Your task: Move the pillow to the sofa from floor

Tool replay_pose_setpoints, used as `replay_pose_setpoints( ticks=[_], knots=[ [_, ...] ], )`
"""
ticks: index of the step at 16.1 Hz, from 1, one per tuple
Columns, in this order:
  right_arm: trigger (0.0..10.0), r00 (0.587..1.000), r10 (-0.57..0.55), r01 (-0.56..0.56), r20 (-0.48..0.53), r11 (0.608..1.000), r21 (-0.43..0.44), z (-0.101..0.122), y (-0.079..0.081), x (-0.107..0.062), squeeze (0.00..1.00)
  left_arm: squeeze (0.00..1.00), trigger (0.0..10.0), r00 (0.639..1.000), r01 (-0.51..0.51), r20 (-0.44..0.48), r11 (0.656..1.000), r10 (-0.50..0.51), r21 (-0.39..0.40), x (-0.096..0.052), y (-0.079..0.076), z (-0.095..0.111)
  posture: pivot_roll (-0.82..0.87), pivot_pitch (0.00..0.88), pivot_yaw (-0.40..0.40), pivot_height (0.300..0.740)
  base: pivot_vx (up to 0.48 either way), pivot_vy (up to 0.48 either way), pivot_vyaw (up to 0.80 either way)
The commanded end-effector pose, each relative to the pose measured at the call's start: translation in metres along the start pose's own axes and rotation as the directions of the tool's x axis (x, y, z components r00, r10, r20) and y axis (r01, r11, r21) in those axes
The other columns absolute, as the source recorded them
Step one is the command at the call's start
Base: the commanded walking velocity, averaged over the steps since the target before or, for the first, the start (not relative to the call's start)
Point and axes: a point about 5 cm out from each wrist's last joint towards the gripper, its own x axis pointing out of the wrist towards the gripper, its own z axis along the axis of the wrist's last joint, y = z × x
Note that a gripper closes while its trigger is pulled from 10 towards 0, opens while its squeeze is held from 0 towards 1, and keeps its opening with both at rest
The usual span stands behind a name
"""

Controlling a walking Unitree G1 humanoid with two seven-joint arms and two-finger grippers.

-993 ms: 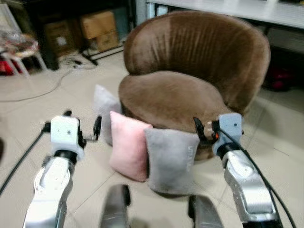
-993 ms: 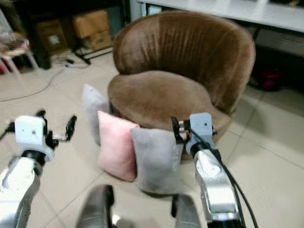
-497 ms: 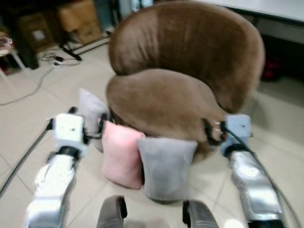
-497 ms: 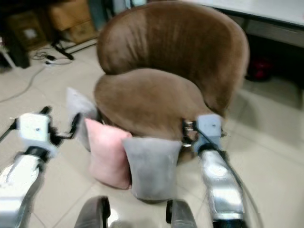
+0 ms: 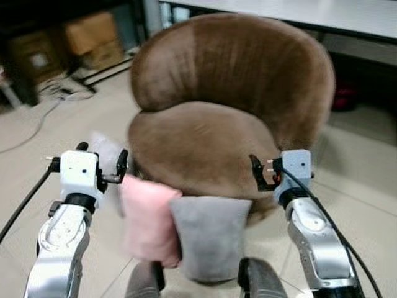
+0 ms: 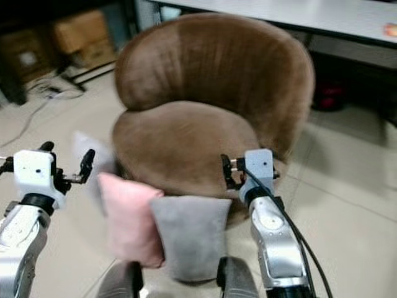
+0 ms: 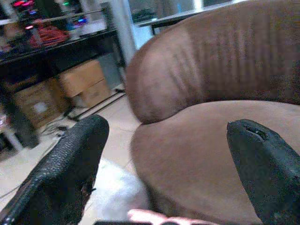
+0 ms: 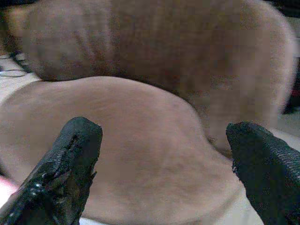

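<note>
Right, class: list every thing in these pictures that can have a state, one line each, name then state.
pink pillow: on the floor, upright, leaning against the sofa front.
grey pillow: on the floor, upright, beside the pink one.
pale pillow: on the floor by the sofa's side, partly hidden.
brown sofa: seat bare.
left gripper: open, holding nothing, raised above the pillows.
right gripper: open, holding nothing, by the seat's front edge.

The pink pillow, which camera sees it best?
The left eye view: the pink pillow shows whole there, leaning against the brown sofa beside the grey pillow. The right eye view shows it too, blurrier. The left wrist view catches just its top edge; the right wrist view a pink sliver.
</note>
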Motion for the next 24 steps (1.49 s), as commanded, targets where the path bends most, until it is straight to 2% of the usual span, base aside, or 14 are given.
replay_pose_setpoints(
  ticks=[1, 4, 6, 8, 14, 17, 24],
  knots=[
    [10.0, 1.0, -0.03, 0.03, 0.0, 0.999, -0.012, 0.0011, -0.0074, 0.0001, 0.0, 0.0, 10.0, 1.0, 0.022, 0.005, 1.0, -0.022, 0.001, 0.0019, -0.0047, 0.0015, -0.1, 0.0, 0.057, 0.606, 0.304, 0.0, 0.0],
    [10.0, 1.0, -0.024, 0.024, 0.006, 1.0, -0.017, 0.0023, -0.0067, 0.0012, 0.0, 0.0, 10.0, 1.0, 0.02, 0.004, 1.0, -0.02, 0.002, 0.0017, -0.0044, 0.0013, -0.1, 0.0, 0.057, 0.606, 0.303, 0.0, 0.0],
    [10.0, 1.0, -0.004, 0.005, 0.012, 0.998, -0.059, 0.0037, -0.005, 0.0014, 0.0, 0.0, 10.0, 1.0, 0.02, 0.003, 1.0, -0.02, 0.003, 0.0009, -0.0038, 0.001, -0.09, 0.0, 0.051, 0.606, 0.304, 0.0, 0.0],
    [10.0, 1.0, -0.003, 0.004, 0.014, 0.998, -0.063, 0.004, -0.0054, 0.0014, 0.0, 0.0, 10.0, 1.0, 0.02, 0.003, 1.0, -0.02, 0.005, 0.0007, -0.0043, 0.0007, -0.09, 0.0, 0.051, 0.606, 0.298, 0.0, 0.8],
    [10.0, 0.999, 0.045, -0.045, -0.006, 0.999, -0.019, -0.0002, -0.0034, 0.0008, 0.0, 0.0, 10.0, 1.0, 0.014, 0.004, 1.0, -0.014, 0.02, 0.0011, -0.0046, 0.0003, -0.09, 0.0, 0.053, 0.606, 0.047, 0.0, 0.13],
    [10.0, 0.994, 0.104, -0.105, -0.026, 0.994, -0.024, -0.0032, -0.0027, 0.0022, 0.0, 0.0, 10.0, 1.0, 0.019, 0.001, 1.0, -0.019, 0.022, 0.0008, -0.0047, -0.0003, -0.09, 0.0, 0.051, 0.572, 0.0, 0.0, 0.0],
    [10.0, 0.991, 0.133, -0.134, -0.035, 0.99, -0.031, -0.0047, -0.0033, 0.0042, 0.0, 0.0, 10.0, 1.0, 0.024, -0.01, 0.999, -0.024, 0.028, -0.0001, -0.0045, -0.0019, -0.09, 0.0, 0.049, 0.502, 0.0, 0.0, 0.0]
  ],
)
